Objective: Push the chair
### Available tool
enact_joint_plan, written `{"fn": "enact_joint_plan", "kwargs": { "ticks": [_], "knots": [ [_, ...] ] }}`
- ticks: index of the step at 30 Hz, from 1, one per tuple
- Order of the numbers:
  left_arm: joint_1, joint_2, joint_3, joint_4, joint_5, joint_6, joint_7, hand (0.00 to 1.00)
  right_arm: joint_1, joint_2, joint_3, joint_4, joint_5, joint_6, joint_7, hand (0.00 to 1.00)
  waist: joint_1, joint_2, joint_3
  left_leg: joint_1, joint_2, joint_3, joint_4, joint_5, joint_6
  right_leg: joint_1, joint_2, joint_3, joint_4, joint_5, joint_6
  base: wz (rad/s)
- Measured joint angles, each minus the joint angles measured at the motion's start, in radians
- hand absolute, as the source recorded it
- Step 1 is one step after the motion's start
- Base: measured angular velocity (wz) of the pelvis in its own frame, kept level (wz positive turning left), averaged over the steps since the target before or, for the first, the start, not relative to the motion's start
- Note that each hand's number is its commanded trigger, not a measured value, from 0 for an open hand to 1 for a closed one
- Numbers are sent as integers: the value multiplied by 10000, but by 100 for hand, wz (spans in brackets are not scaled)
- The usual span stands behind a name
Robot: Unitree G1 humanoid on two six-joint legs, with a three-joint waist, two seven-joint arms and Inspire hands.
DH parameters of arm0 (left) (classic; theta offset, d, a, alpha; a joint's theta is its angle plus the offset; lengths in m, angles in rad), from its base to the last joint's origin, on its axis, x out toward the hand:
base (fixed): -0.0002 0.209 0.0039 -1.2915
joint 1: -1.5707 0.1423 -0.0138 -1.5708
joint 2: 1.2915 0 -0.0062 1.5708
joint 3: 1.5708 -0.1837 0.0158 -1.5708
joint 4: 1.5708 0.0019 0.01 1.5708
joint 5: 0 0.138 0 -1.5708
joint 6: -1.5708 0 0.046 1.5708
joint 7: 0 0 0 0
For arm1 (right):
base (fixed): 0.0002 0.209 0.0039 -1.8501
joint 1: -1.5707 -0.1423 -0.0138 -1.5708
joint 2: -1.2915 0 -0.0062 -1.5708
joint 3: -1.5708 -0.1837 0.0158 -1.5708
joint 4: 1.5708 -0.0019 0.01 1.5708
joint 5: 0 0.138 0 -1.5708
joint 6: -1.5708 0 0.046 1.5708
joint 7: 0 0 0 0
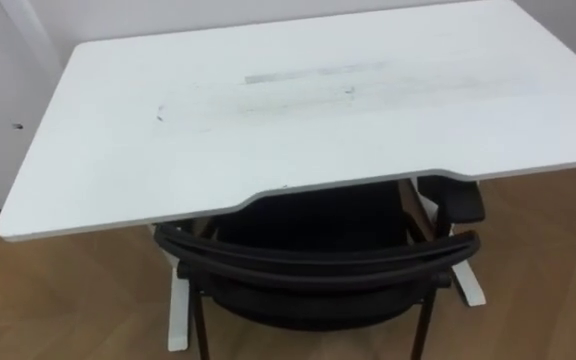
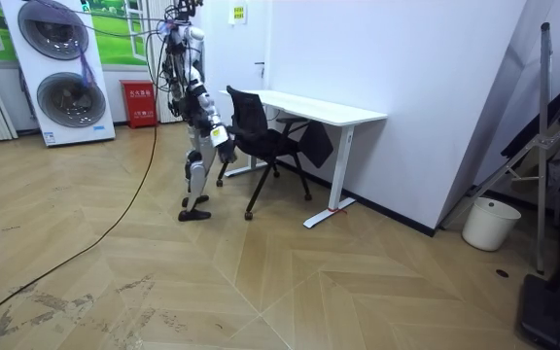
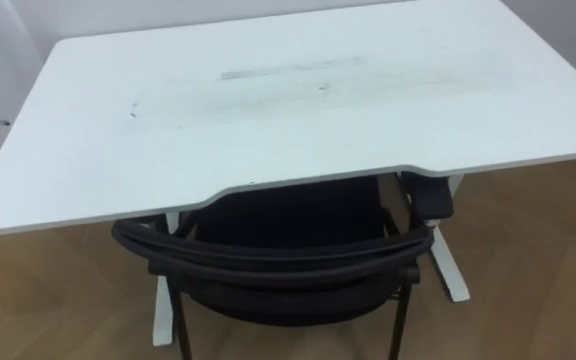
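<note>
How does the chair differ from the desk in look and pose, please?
The desk is white; the chair is black. The desk's top is broad and flat, while the chair's backrest is curved. The desk stands higher, and the chair's seat sits partly under its front edge, backrest outside. Both stand on the wooden floor by a white wall.

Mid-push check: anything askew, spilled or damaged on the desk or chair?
Only grey smudges streak the desk top near its middle. The chair stands upright, roughly square to the desk, seat partly underneath.
</note>
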Motion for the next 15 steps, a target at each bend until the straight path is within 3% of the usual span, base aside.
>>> {"fn": "enact_joint_plan", "kwargs": {
  "ticks": [3, 6, 7, 10, 15],
  "knots": [
    [-68, -198, -398, 1025, -393, 62, -610, 0, -187, 114, 508, 1251, 429, 197, 889, 0, -70, 92, 12, 35, -25, -13, 31, -56, -34, 34, 2, 121, -215, -13, -11, -8],
    [-186, -323, -715, 1652, -677, 162, -1150, 0, -247, 347, 890, 1904, 625, 219, 1526, 0, -118, 55, -3, 30, -33, -14, 45, 0, -14, 5, -54, 130, -268, -149, 15, 0],
    [-197, -333, -821, 1693, -704, 225, -1242, 0, -288, 382, 963, 2019, 622, 233, 1637, 0, -119, -13, -22, 38, -34, -13, 43, 4, -10, 3, -56, 129, -256, -152, 10, 0],
    [-262, -354, -1446, 1713, -816, 501, -1567, 0, -462, 535, 1598, 2166, 584, 448, 2031, 0, -152, -126, 23, -50, -43, -14, 130, -3, -7, -15, -44, 170, -257, -132, -28, 0],
    [-1000, -537, -2147, 1796, -1133, 688, -1934, 0, -1123, 696, 2656, 2240, 493, 609, 2997, 0, -111, -219, 33, -185, -103, 12, 191, -55, 29, -93, -8, 250, -277, -96, 18, 0]
  ]
}}
